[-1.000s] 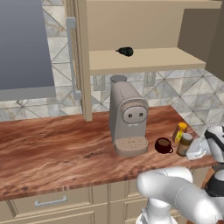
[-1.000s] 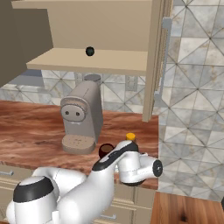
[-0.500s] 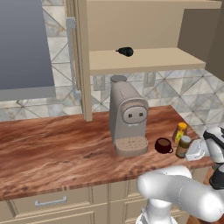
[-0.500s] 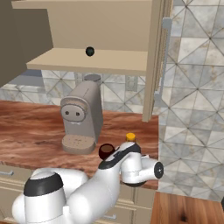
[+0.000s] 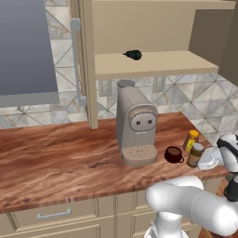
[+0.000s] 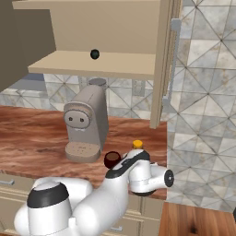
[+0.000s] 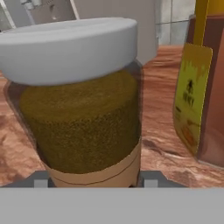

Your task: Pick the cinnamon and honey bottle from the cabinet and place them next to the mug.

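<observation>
Tool (image 7: 93,181) grips cinnamon (image 7: 78,100); honey bottle (image 7: 202,87) label print unreadable.

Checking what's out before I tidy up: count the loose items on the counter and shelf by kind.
Coffee machine: 1
Mug: 1
Honey bottle: 1
Cinnamon jar: 1
Small black object on the cabinet shelf: 1
Total: 5

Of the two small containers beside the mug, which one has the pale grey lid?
The cinnamon: a brown jar, nearer the counter edge. The honey bottle behind it is orange-yellow.
</observation>
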{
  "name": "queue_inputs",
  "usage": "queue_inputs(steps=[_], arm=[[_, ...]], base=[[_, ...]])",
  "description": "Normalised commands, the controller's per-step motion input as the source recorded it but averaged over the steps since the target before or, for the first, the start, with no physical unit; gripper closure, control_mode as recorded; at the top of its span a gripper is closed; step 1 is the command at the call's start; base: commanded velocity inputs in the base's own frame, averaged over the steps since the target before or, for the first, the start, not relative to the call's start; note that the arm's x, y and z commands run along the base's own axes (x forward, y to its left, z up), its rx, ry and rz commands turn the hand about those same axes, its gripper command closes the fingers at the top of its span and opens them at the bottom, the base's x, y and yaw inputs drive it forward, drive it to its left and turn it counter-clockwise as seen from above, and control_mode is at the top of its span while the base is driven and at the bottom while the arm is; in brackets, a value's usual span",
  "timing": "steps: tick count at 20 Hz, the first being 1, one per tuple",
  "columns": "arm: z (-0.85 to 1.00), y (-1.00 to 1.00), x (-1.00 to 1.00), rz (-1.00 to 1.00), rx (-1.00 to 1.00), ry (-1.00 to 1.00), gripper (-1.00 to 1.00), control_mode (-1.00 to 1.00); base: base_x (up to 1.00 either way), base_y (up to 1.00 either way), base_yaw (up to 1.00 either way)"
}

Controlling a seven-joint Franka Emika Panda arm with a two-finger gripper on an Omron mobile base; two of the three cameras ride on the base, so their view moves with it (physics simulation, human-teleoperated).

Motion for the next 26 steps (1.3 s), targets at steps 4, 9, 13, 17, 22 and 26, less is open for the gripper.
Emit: queue_inputs(steps=[4,9,13,17,22,26], arm=[[0.00,0.00,0.00,0.00,0.00,0.00,-1.00,-1.00],[0.00,0.00,0.00,0.00,0.00,0.00,-1.00,-1.00],[0.00,0.00,-0.02,0.00,0.00,-0.03,-1.00,-1.00],[0.19,0.00,-0.38,0.00,0.00,-0.08,-1.00,-1.00],[0.67,0.01,-0.40,-0.04,0.01,-0.15,-1.00,-1.00],[0.96,0.26,-0.28,-0.04,0.00,-0.09,-1.00,-1.00]], base=[[0.00,0.00,0.00],[0.00,0.00,0.00],[0.00,0.00,0.00],[0.00,0.00,0.00],[0.00,0.00,0.00],[0.00,0.00,0.00]])
